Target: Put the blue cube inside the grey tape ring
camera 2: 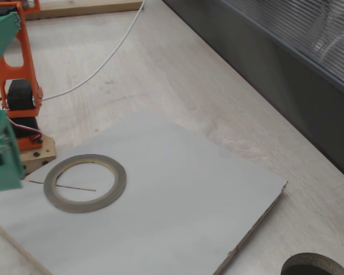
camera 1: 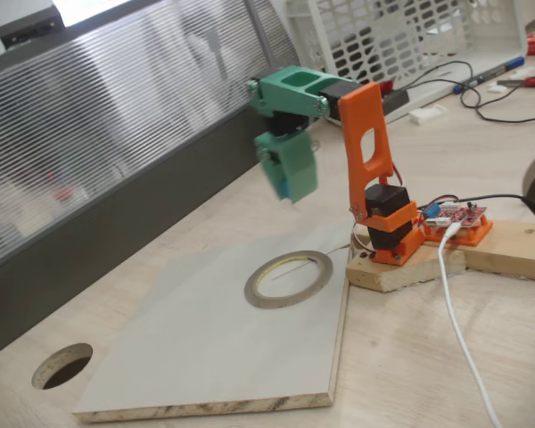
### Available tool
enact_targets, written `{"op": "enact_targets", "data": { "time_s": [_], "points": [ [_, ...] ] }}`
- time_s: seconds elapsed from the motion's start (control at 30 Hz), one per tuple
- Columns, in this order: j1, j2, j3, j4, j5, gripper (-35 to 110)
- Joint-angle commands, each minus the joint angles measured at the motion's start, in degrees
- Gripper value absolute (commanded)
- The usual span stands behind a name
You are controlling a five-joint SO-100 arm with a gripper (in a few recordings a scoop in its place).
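**Asker:** Grey tape ring (camera 1: 289, 279), where does it lie from your gripper?

**Arm:** Below my gripper (camera 1: 290, 174) and a little toward the camera in a fixed view. It lies flat on a pale grey board (camera 1: 196, 357), near the board's edge closest to my orange base (camera 1: 388, 227). Inside the ring I see bare board and a thin dark line.

**Asker:** What is your gripper doing?

**Arm:** It hangs in the air, green, pointing down, well above the board. It is blurred, but its fingers are a little apart and hold something small and blue.

**Asker:** And the other fixed view?

**Arm:** My gripper (camera 2: 1, 154) sits at the picture's left edge, with the ring (camera 2: 85, 183) just beside it.
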Motion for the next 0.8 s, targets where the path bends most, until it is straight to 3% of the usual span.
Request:
{"op": "enact_targets", "data": {
  "time_s": [0.0, 0.27, 0.47, 0.77],
  "points": [
    [-12.7, 2.5, -0.4, 0.4, 0.3, 3],
    [-31.0, 2.4, -0.4, 0.4, 0.7, 3],
    [-34.3, 3.8, 1.1, 0.3, 0.7, 3],
    [-37.2, 23.0, 33.6, -2.7, 0.7, 3]
  ]
}}
